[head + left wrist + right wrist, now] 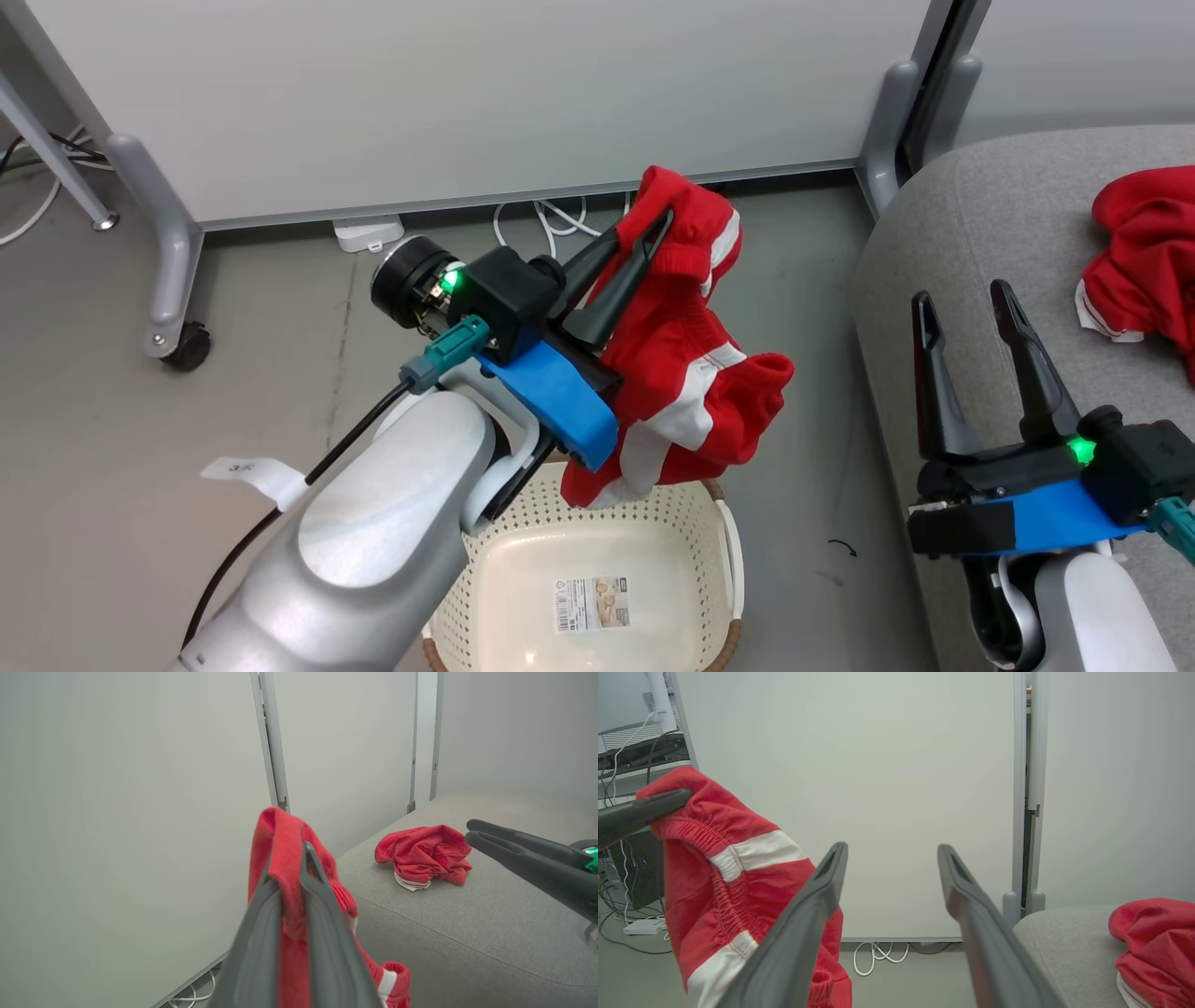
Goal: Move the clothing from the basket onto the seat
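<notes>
head view, grey floor (112, 420), white partition (467, 93), left fingers (616, 289) clamping clothing (681, 355), right fingers (934, 373) apart by seat (980, 215)

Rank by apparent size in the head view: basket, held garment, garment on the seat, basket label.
1. Basket and held garment: similar, garment nearer, unranked.
2. Second garment on the seat, cropped.
3. Label.

left gripper (644, 225) raised, clamped, right gripper (962, 291) spread
</notes>
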{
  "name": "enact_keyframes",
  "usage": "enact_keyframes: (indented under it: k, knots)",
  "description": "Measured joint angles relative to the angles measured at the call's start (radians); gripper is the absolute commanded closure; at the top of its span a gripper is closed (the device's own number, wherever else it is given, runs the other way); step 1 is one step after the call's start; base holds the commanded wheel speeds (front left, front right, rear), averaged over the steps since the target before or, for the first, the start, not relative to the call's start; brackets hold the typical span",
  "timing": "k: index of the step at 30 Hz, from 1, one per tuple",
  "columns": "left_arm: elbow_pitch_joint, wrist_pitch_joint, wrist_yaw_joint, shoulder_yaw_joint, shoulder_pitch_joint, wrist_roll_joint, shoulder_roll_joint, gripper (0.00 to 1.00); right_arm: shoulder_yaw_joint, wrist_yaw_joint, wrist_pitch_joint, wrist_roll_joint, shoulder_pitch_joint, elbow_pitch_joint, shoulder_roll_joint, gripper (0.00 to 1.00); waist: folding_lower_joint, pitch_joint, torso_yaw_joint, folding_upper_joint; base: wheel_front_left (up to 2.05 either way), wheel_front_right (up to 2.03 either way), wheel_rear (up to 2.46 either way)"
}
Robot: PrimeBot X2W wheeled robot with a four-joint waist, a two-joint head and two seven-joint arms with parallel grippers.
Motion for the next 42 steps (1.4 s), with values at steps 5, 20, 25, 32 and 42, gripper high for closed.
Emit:
enact_keyframes:
  k: [5, 20, 25, 32, 42]
  knots:
    - [-0.029, 0.012, 0.009, -0.01, 0.009, -0.001, 0.005, 1.0, 0.006, 0.0, 0.0, 0.0, 0.002, 0.001, 0.0, 0.0, 0.0, -0.004, -0.001, 0.0, 0.0, 0.0, 0.0]
    - [-0.059, 0.02, 0.019, -0.023, 0.014, -0.008, 0.013, 1.0, 0.192, 0.0, 0.0, -0.044, -0.059, 0.039, 0.0, 0.0, 0.0, -0.002, 0.01, 0.0, 0.0, 0.0, 0.0]
    - [-0.064, 0.02, 0.02, -0.029, 0.014, -0.008, 0.009, 1.0, 0.277, 0.0, 0.0, -0.053, -0.107, 0.105, 0.0, 0.0, 0.0, 0.005, 0.021, 0.0, 0.0, 0.0, 0.0]
    - [-0.072, 0.019, 0.02, -0.041, 0.001, -0.007, 0.004, 1.0, 0.344, 0.0, 0.0, -0.06, -0.189, 0.241, 0.001, 0.0, 0.0, 0.023, 0.04, 0.0, 0.0, 0.0, 0.0]
    - [-0.07, 0.009, 0.019, -0.061, -0.014, -0.004, -0.01, 1.0, 0.396, 0.0, 0.0, -0.039, -0.292, 0.449, 0.001, 0.0, 0.0001, 0.035, 0.067, 0.0, 0.0, 0.0, 0.0]
